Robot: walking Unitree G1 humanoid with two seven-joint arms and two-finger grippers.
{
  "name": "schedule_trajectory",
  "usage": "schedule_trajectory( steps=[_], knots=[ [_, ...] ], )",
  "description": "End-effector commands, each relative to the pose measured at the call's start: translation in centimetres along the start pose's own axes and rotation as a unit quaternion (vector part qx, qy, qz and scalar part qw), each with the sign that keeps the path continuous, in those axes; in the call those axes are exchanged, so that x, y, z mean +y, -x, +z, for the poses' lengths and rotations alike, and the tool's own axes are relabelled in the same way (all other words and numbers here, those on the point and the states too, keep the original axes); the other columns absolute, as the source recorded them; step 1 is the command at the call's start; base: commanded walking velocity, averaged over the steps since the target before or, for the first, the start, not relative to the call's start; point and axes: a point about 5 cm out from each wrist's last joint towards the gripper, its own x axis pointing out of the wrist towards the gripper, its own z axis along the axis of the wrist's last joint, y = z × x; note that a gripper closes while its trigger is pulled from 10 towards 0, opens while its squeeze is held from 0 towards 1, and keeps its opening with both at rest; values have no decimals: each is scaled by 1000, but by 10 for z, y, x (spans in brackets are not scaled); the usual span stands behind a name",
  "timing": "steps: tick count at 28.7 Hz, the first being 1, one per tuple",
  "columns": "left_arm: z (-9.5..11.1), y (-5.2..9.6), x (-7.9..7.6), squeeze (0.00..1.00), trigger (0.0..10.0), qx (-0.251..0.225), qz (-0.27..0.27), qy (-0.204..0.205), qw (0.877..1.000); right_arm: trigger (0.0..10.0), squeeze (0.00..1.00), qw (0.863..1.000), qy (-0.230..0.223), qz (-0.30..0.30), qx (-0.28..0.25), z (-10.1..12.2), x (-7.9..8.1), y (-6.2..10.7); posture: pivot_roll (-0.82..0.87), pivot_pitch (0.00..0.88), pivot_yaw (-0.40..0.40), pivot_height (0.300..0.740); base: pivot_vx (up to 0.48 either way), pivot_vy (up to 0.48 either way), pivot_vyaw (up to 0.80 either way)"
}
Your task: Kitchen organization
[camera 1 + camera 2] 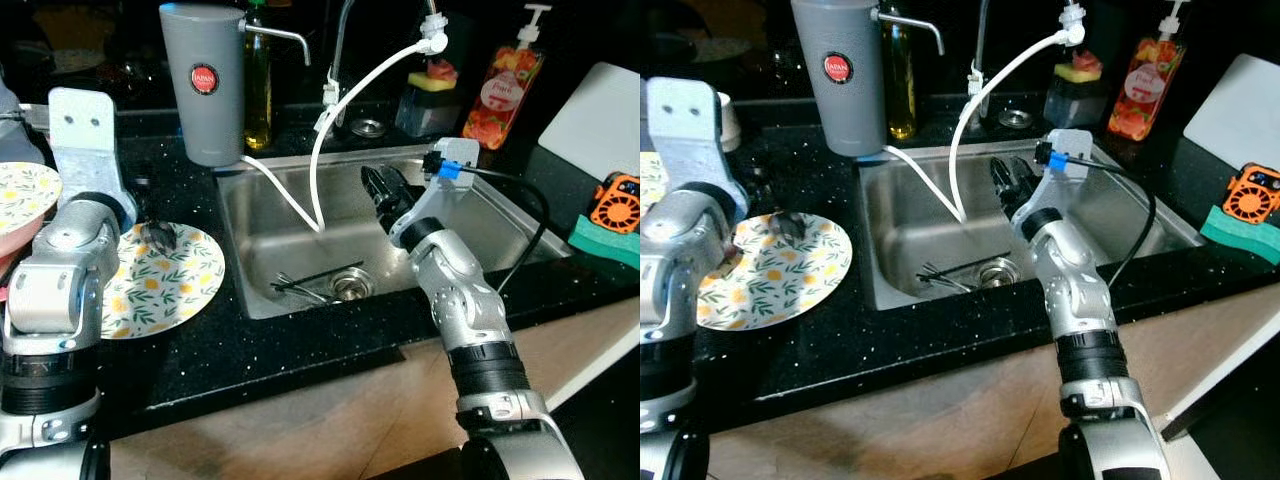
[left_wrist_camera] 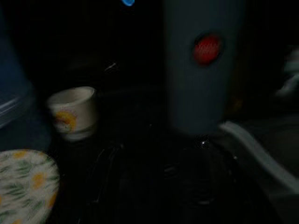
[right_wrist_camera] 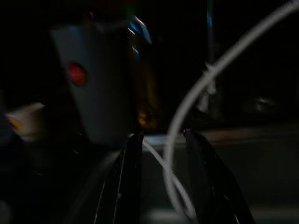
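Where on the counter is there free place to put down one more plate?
Bare black counter runs along the front edge, between the floral plate and the sink. Crowded spots: behind the sink by the grey dispenser and soap bottle, and the right end with the orange fan.

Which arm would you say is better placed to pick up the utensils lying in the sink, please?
Right, probably. The right gripper hangs over the sink, above the utensils by the drain, while the left gripper sits over the floral plate.
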Motion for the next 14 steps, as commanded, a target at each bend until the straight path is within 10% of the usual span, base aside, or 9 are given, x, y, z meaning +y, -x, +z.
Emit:
schedule_trajectory(
  steps=[1,14],
  knots=[
    [-3,6,-13,0,10000,-13,-36,16,999,10000,0,1000,-10,4,8,-4,5,5,-13,106,-50,740,0,0,0],
    [-7,20,-30,0,10000,-29,-72,-1,997,10000,0,1000,-12,12,16,1,13,13,-10,104,-47,740,0,0,0]
  ],
)
